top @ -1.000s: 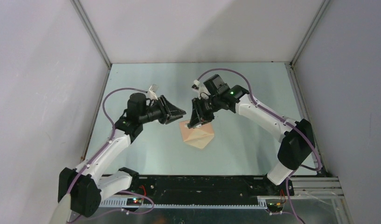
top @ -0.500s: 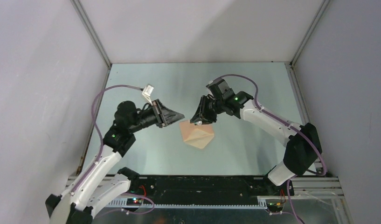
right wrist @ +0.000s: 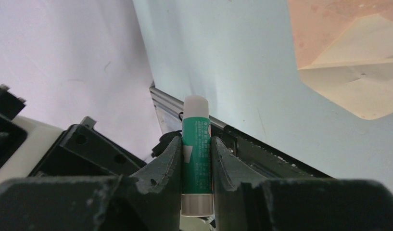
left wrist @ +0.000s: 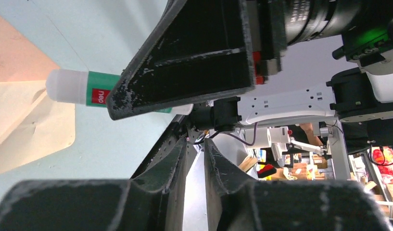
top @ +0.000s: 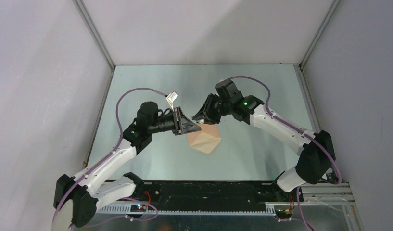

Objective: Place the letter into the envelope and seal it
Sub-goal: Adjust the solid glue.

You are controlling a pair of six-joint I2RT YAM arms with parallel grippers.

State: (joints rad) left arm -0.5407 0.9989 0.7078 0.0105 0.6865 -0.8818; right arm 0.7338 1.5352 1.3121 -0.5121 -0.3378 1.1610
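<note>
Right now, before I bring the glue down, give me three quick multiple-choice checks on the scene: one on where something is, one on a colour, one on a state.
1. Where is the glue stick?
A. lying on the table
B. between the fingers of the right end effector
C. leaning on the back wall

2. What colour is its body?
A. blue
B. green
C. yellow

3. How is the envelope's flap?
A. open, with the pale inside facing up
B. glued shut
C. torn off

Answers:
1. B: the right wrist view shows a finger pressed against each side of it.
2. B: the tube is green under a white cap.
3. A: the cream inside of the pointed flap shows in both wrist views.
</note>
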